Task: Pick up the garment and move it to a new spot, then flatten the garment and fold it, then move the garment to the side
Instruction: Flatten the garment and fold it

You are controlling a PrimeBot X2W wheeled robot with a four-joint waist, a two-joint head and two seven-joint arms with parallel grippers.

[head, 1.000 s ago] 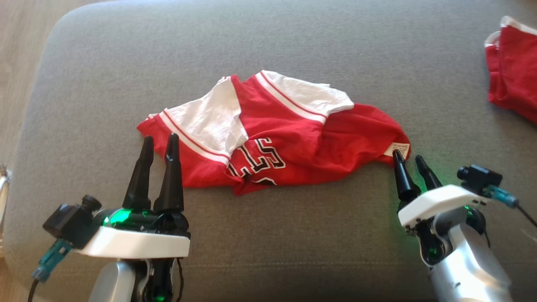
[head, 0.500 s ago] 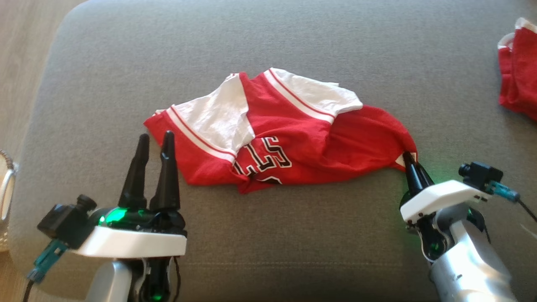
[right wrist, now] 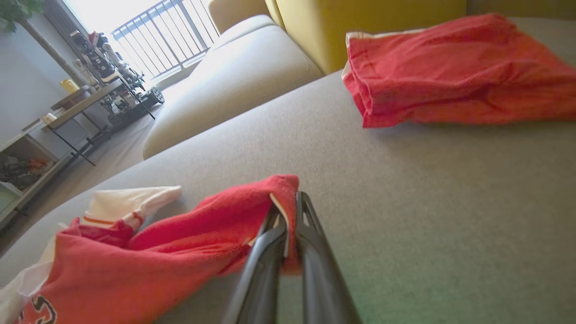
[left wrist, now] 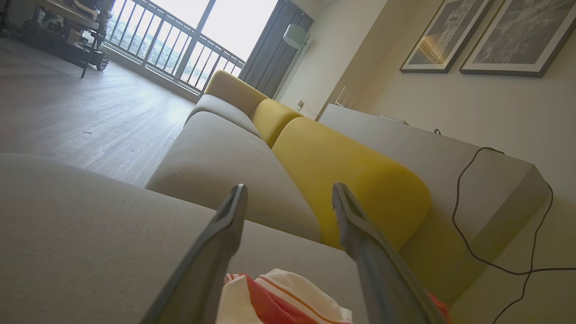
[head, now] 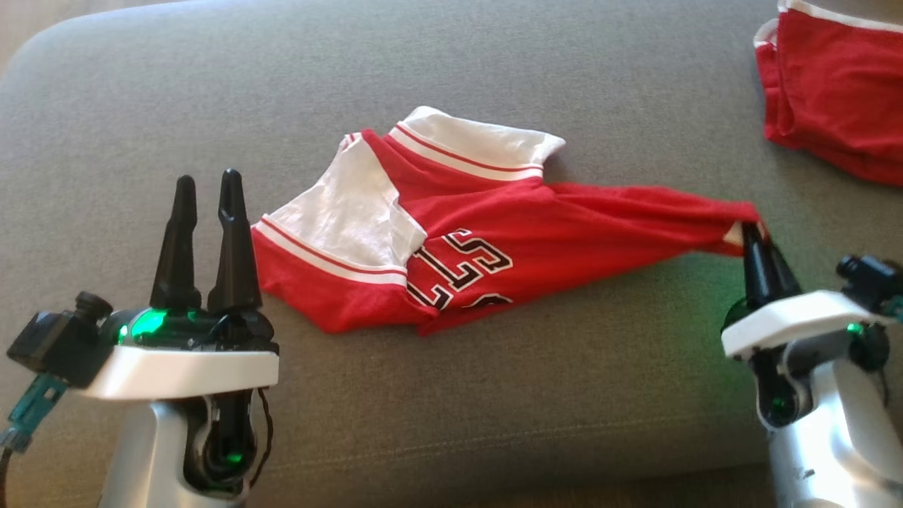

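Two grippers, one grip.

Head view: garment lies crumpled mid-seat on the grey sofa cushion. Right gripper is pinched tight on its far-right corner alone, cloth taut. Risk: a thin pinch may slip, and dragging may bunch the shirt.

Left wrist view: left gripper spread wide, empty, sleeve just below.

Right wrist view: hold sits near the hem's edge. Second red garment lies nearby and could snag.

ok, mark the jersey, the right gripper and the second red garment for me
jersey point(head: 578, 233): head view, on its red body right of the lettering.
right gripper point(head: 750, 228): head view, at the fingertips shut on the jersey's corner.
second red garment point(head: 832, 106): head view, on its red middle, top right.
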